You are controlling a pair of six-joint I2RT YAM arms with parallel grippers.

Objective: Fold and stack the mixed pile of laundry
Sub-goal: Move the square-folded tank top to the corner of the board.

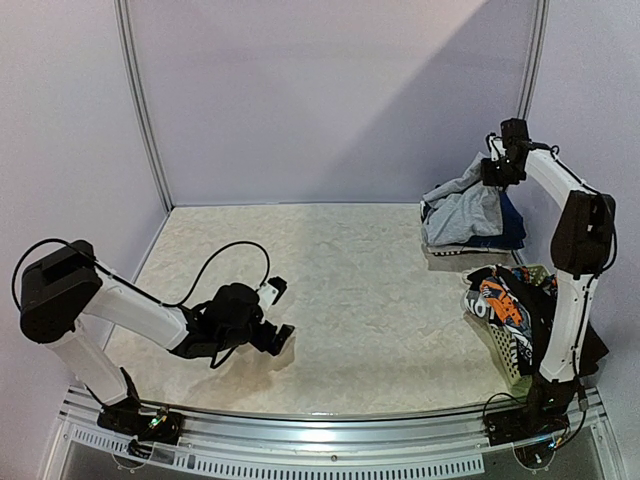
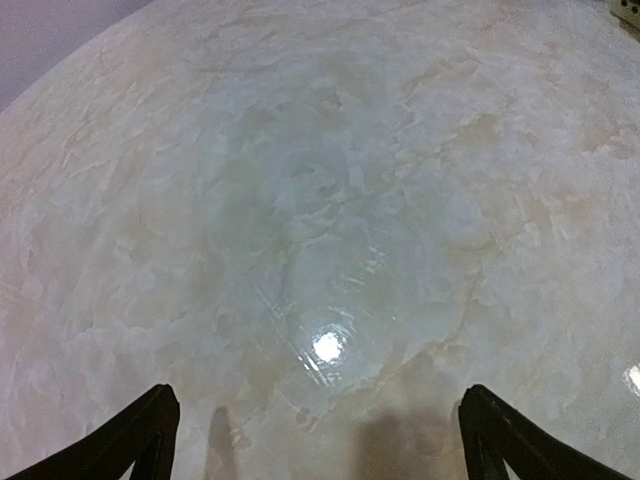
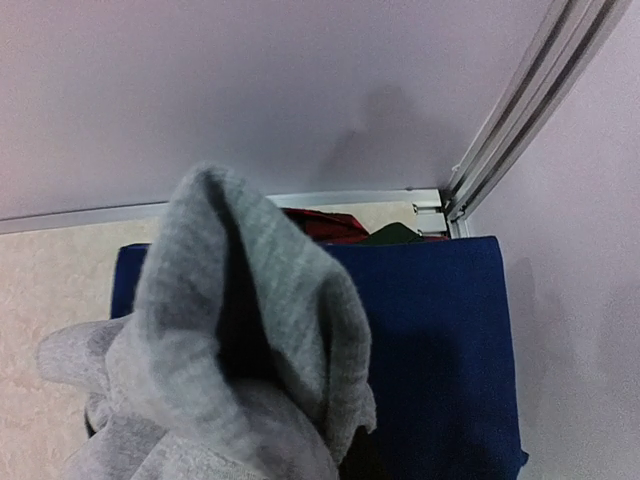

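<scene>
Grey shirt (image 1: 462, 212) is hanging clamped in my right gripper (image 1: 493, 175) over one folded navy piece (image 3: 430, 340), while printed garments (image 1: 500, 300) are waiting in the basket (image 1: 507, 368) and my left gripper (image 1: 281, 313) is gaping empty.

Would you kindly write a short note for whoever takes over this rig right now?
Left hand: open, empty, low over the table at the near left.
Right hand: raised at the far right corner, shut on the grey shirt, which hangs crumpled over a flat navy piece.
Printed garments lie unfolded in the basket at the near right.
Done: the navy piece looks folded.
Left: fold and stack the grey shirt, then work through the basket.
</scene>
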